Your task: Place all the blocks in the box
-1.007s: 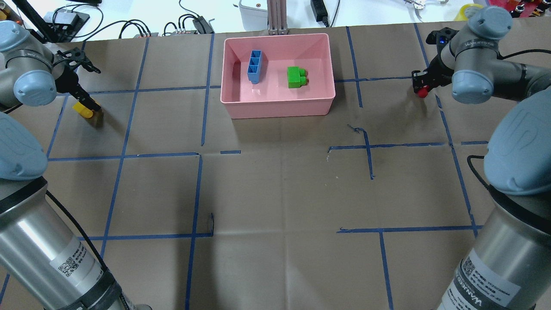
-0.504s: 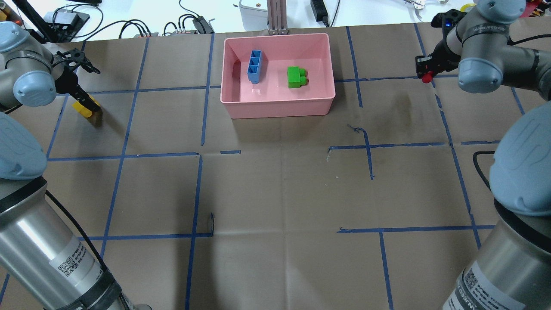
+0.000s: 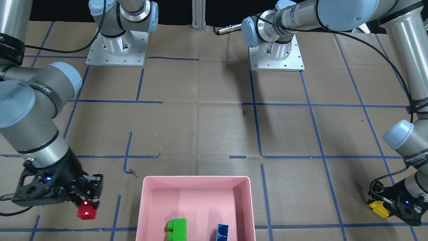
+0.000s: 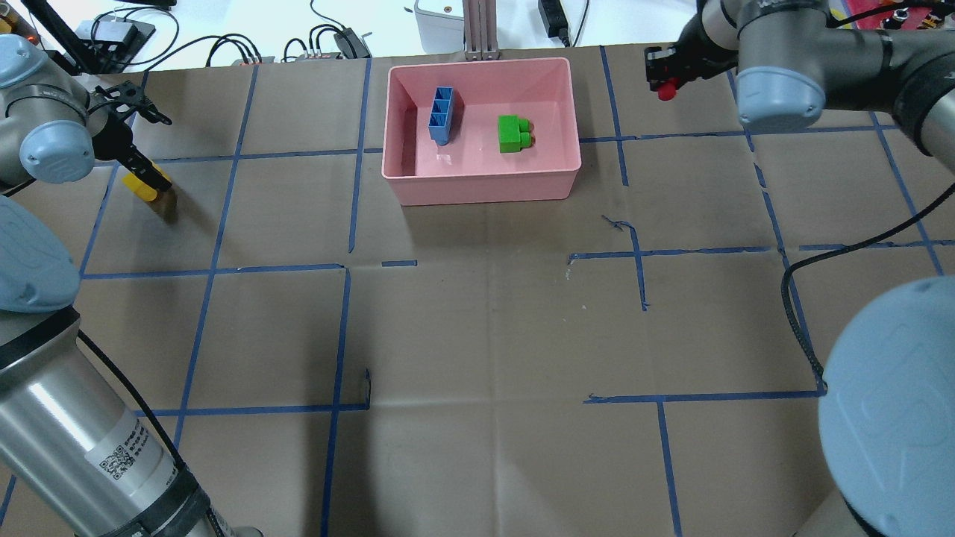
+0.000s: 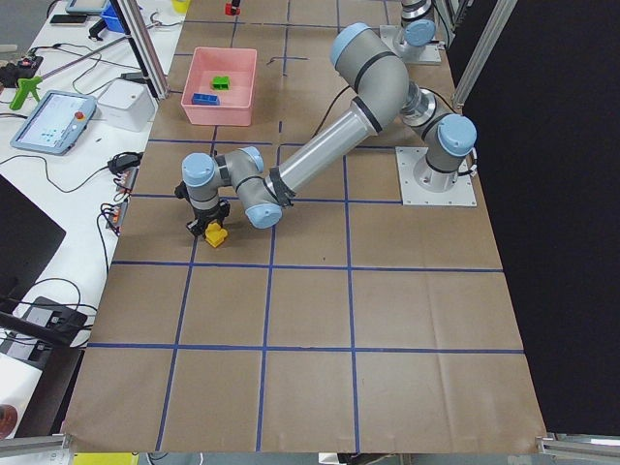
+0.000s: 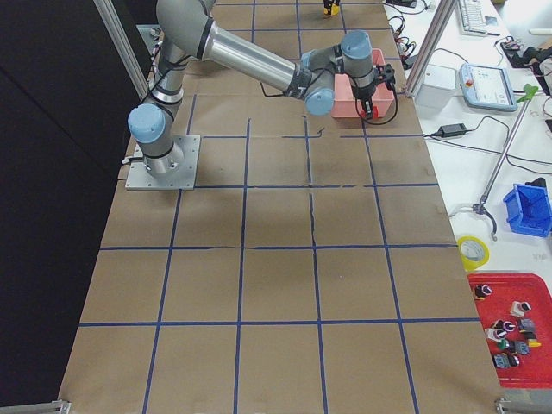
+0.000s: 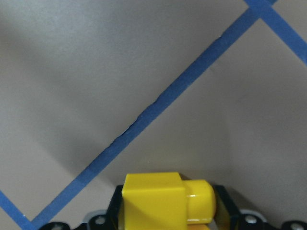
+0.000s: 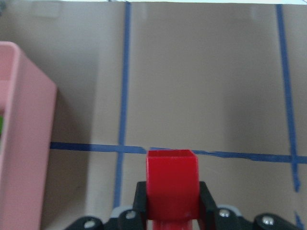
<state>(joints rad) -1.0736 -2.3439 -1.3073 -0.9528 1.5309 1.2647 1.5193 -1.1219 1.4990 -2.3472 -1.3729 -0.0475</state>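
While both arms are out toward the far side of the table point(image 4: 485, 321), here's what I'm seeing on my end. The right gripper point(image 4: 662, 76) has its fingers clamped on the red one-stud block point(image 4: 663, 91). It's up near the far edge, just off the right side of the pink box point(image 4: 481, 179), not over it. On the right wrist cam the red block is pinched between both fingers, and the box wall shows at the frame's left edge.

The left gripper point(image 4: 147, 177) is way over by the left edge, toward the far-left corner, fingers closed on the yellow two-stud block point(image 4: 139, 187). I honestly can't tell whether that block is touching the paper or sitting just above it.

The box sits mid-way along the far edge. Inside, the blue three-stud block point(image 4: 441, 114) is near the box's left wall with its open cells facing up. The green two-stud block point(image 4: 513, 134) is more to the right, studs pointing at the right wall. The two aren't touching.
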